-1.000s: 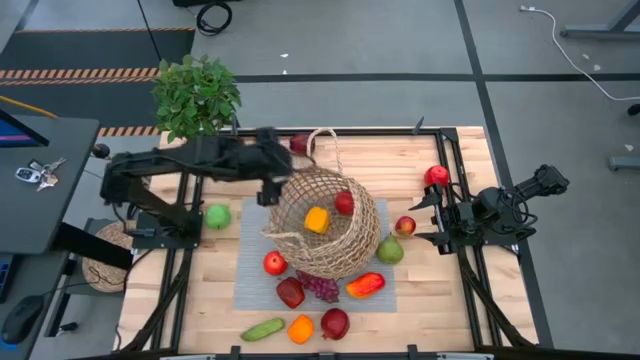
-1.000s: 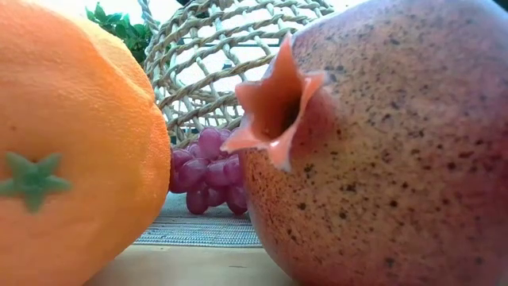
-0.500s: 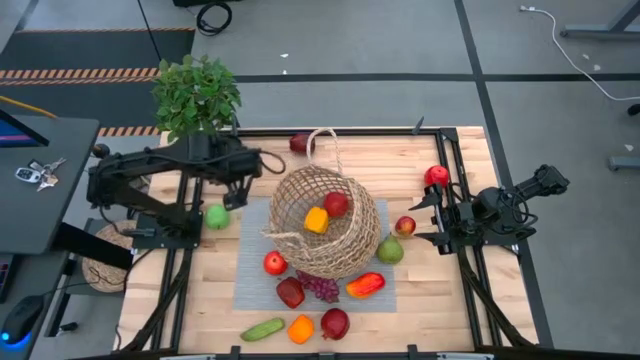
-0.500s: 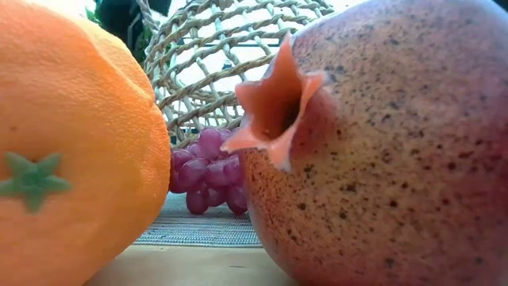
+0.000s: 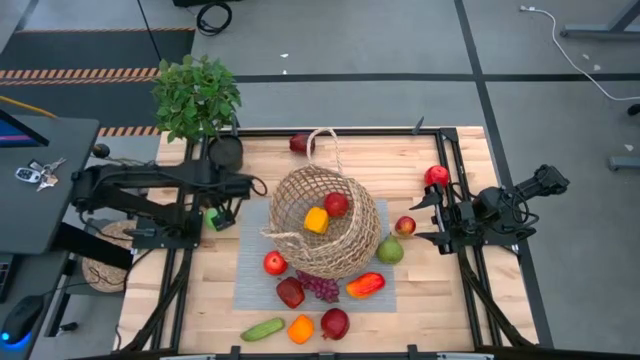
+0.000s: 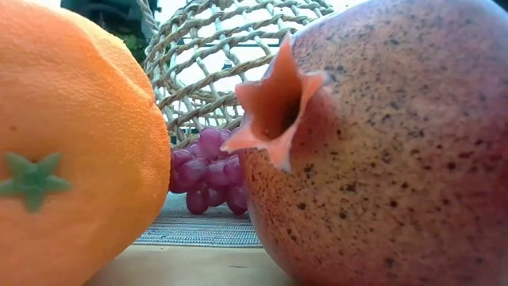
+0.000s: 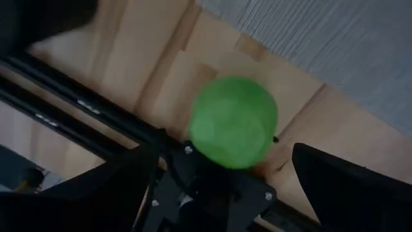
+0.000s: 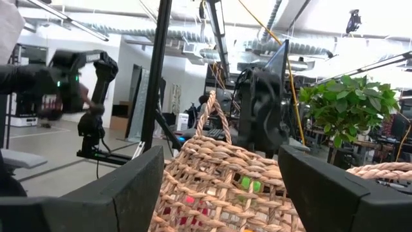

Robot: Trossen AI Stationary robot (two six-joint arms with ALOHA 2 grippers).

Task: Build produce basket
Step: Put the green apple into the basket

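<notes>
- Produce lying nearest the front edge of the surface (image 5: 440, 300): a cucumber (image 5: 262, 328), an orange (image 5: 300, 328) and a pomegranate (image 5: 335, 323), the latter two filling the low view.
- Grapes (image 5: 320, 287), a dark red fruit (image 5: 290, 292) and a red-orange pepper (image 5: 365, 285) sitting on the grey mat (image 5: 250, 290) just in front of the basket.
- Basket (image 5: 325, 225) resting on the mat at mid-surface, holding a yellow-orange fruit (image 5: 316, 219) and a red apple (image 5: 337, 204).
- Pear (image 5: 390, 251) and small apple (image 5: 405, 226) lying just right of the basket; red apple (image 5: 274, 263) lying at its front left.
- Left gripper (image 5: 217, 217) hanging with fingers spread over a green apple (image 7: 233, 122), left of the basket, not gripping it.
- Right gripper (image 5: 425, 217) waiting at the right side, fingers spread and holding nothing, pointing toward the basket.
- Potted plant (image 5: 197, 95) standing at the far left corner.
</notes>
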